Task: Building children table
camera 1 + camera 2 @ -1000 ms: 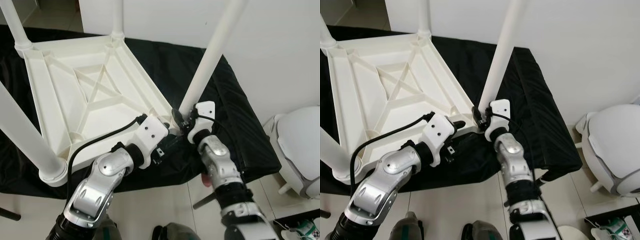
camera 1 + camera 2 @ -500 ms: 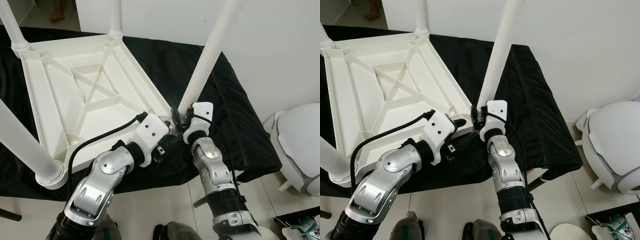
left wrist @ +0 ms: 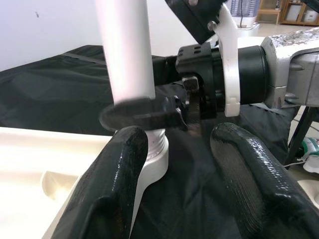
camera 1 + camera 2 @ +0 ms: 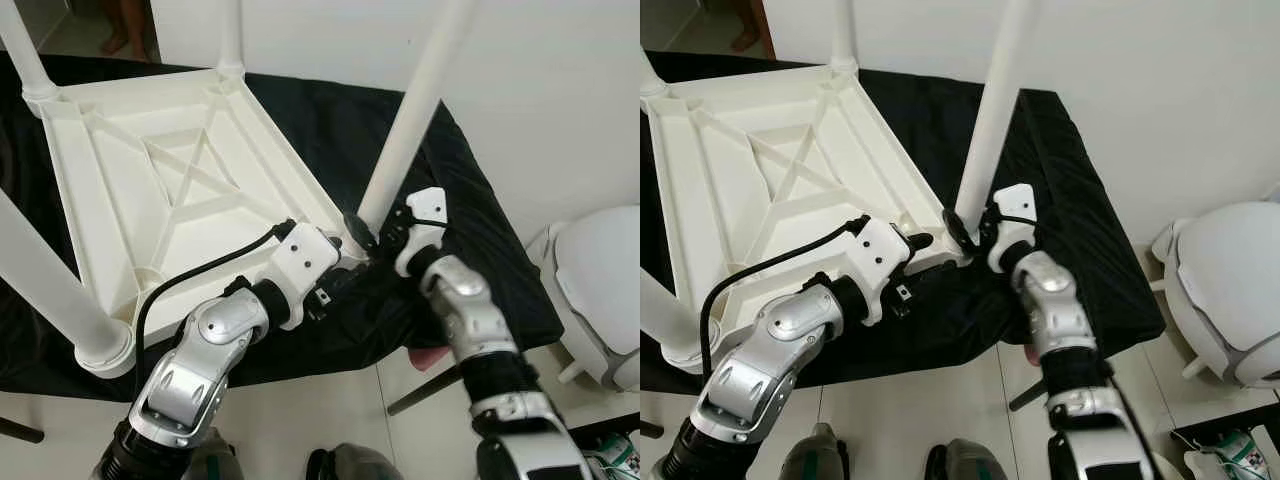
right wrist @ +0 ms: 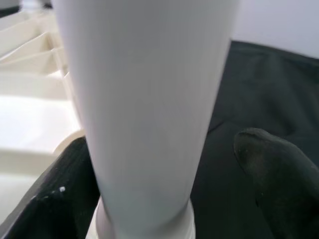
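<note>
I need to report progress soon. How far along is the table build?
Done, by the look of it: the upside-down white tabletop lies on the black cloth with three legs standing in their corners. In hand: the right gripper is at the base of the fourth leg, the left gripper beside it. Left: finishing that joint, then turning the table over.

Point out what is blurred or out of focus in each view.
Left wrist view: the right gripper's finger across the table leg is smeared, and the left gripper's near fingers are soft. Right wrist view: the leg is close and featureless, with both fingers out of focus. Eye views: sharp and evenly lit.
</note>
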Motion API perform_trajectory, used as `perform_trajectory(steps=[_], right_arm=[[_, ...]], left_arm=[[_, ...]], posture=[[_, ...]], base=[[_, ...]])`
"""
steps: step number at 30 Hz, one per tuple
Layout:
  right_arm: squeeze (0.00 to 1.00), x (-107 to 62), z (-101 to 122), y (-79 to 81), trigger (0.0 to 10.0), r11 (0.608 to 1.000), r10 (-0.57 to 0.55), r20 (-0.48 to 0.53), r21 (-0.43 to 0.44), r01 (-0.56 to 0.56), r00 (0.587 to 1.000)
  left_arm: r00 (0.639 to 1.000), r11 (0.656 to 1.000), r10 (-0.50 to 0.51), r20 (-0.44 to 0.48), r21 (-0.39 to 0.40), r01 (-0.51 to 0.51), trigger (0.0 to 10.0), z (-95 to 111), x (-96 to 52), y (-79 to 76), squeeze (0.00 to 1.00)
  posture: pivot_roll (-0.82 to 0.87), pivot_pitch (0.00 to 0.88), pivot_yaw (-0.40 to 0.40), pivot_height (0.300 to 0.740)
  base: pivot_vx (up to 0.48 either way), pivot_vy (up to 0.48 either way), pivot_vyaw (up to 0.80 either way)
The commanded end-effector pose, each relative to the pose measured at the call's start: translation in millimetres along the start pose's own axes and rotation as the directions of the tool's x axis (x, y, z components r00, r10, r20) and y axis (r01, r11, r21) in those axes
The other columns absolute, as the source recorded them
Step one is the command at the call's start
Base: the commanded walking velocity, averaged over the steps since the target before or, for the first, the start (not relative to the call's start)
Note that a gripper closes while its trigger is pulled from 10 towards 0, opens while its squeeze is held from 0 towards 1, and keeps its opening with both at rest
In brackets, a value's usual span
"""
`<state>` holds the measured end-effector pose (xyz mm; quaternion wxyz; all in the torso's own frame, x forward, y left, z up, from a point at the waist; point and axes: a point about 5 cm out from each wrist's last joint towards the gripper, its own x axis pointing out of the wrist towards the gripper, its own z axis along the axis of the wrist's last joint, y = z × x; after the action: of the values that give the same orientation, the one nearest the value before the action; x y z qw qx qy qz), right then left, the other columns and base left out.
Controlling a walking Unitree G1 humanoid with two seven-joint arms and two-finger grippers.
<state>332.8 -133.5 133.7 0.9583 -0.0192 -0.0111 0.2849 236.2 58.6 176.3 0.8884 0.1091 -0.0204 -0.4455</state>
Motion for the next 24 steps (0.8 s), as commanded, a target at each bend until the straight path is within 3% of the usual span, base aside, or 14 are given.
perform_trajectory(steps=[1,4,18,19,20,24], right_arm=[[0.00,0.2,-9.0,-1.0,10.0,0.997,0.075,-0.044,-0.009,-0.075,0.996],[0.00,6.3,-8.3,-0.3,10.0,0.988,0.148,-0.048,-0.026,-0.150,0.988],[0.00,31.0,-2.5,8.1,10.0,0.969,0.244,-0.023,-0.030,-0.245,0.970],[0.00,31.5,-3.1,7.8,5.8,0.969,0.246,-0.025,-0.031,-0.246,0.969],[0.00,31.8,-3.6,7.5,0.0,0.968,0.247,-0.027,-0.031,-0.248,0.969],[0.00,30.0,-6.1,6.8,0.0,0.966,0.256,-0.029,-0.025,-0.257,0.966]], left_arm=[[1.000,1.000,0.010,0.003,-0.007,-0.010,10.0,0.8,2.0,-0.5,0.00],[1.000,1.000,0.012,0.005,-0.004,-0.012,10.0,1.2,2.0,0.4,0.00],[1.000,1.000,0.025,0.008,0.001,-0.025,10.0,3.1,1.3,2.3,0.00],[1.000,1.000,0.026,0.007,0.001,-0.026,10.0,3.0,1.1,2.2,0.00],[1.000,1.000,0.026,0.007,0.001,-0.026,10.0,2.9,0.9,2.1,0.00],[1.000,1.000,0.028,0.004,0.001,-0.028,10.0,2.6,0.0,1.9,0.00]], posture=[[0.00,0.012,-0.102,0.740],[0.00,0.007,-0.104,0.740],[0.02,0.003,-0.108,0.740],[0.03,0.003,-0.112,0.740],[0.03,0.003,-0.112,0.740],[0.04,0.004,-0.113,0.740]], base=[[0.000,0.000,0.00],[0.000,0.000,0.00],[0.000,0.000,0.00],[0.000,0.000,0.00],[0.000,0.000,0.00],[0.000,0.000,0.00]])
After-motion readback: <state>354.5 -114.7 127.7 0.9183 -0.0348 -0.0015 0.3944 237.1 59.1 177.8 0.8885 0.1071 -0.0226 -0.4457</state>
